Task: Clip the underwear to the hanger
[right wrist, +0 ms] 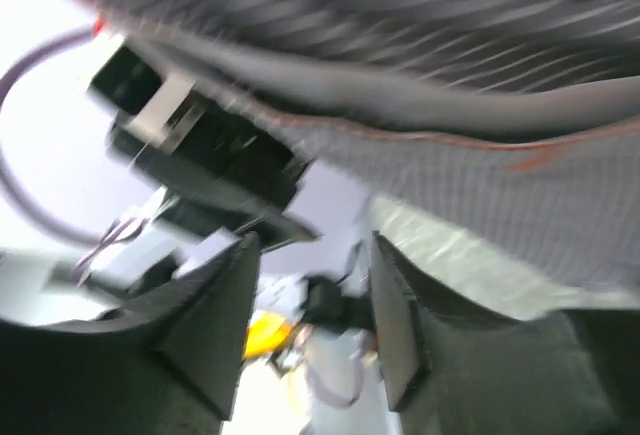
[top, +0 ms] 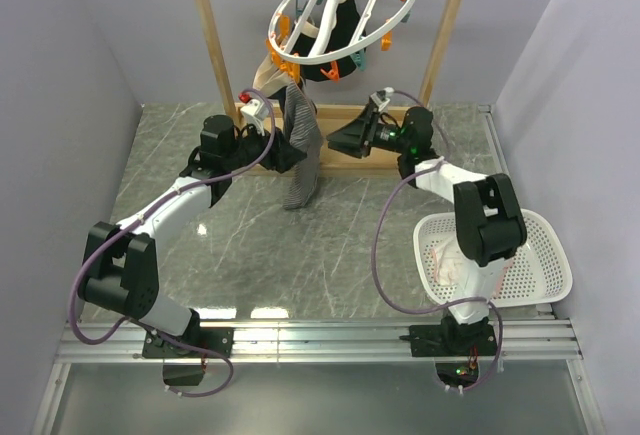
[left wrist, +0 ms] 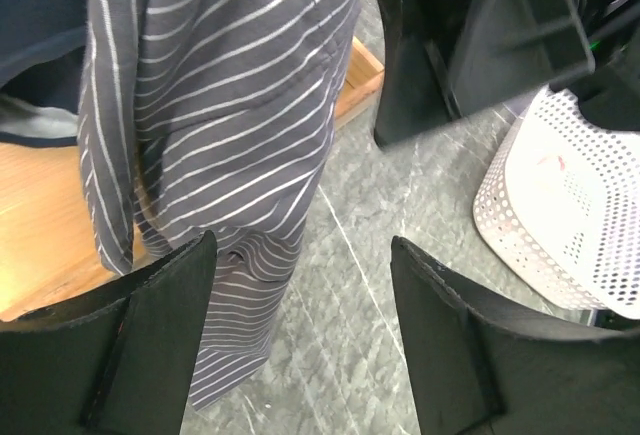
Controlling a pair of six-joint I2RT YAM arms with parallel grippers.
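Underwear [top: 300, 150] hangs below hanger [top: 345, 15]; left end effector [left wrist: 300, 255] open, right end effector [right wrist: 312, 255] open.

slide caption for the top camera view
Striped grey underwear hangs under the round clip hanger with the open left gripper and right gripper on either side

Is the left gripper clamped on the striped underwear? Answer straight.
No: the left gripper stands wide open, and the underwear hangs beside one finger.

Left arm [top: 165, 205] and right arm [top: 440, 177] forward, jaws of each apart.
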